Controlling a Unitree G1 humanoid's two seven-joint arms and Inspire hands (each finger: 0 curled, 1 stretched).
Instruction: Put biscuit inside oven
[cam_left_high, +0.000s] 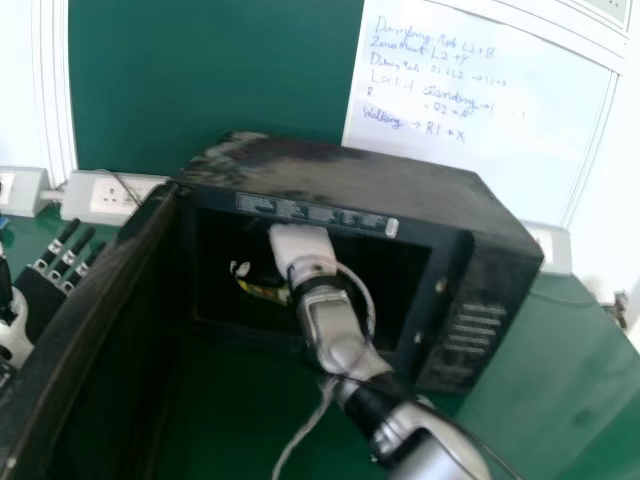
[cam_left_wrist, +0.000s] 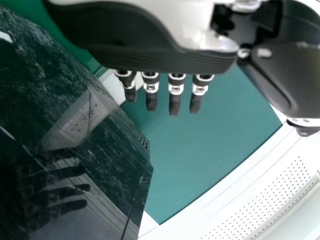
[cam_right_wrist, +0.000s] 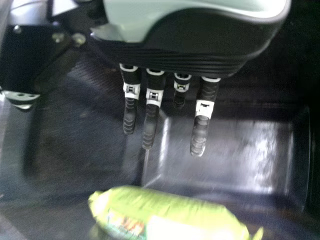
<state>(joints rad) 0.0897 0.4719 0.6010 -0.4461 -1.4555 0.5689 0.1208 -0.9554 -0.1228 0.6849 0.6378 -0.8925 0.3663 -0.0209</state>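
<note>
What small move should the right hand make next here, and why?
Probably ease the right hand out of the oven: its fingers look straight and hold nothing, and the biscuit packet already lies inside, apart from the fingertips.

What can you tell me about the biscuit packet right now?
The biscuit packet is a plump, elongated, yellow-green wrapper, apparently soft plastic film, lightly wrinkled, with narrowed ends, a pale panel and a patch of orange, red and dark green print. It looks closed. It lies lengthwise inside the black oven, partly hidden by the right arm in the head view. The right hand is beside it, fingers extended, with a visible gap between fingertips and wrapper.
</note>
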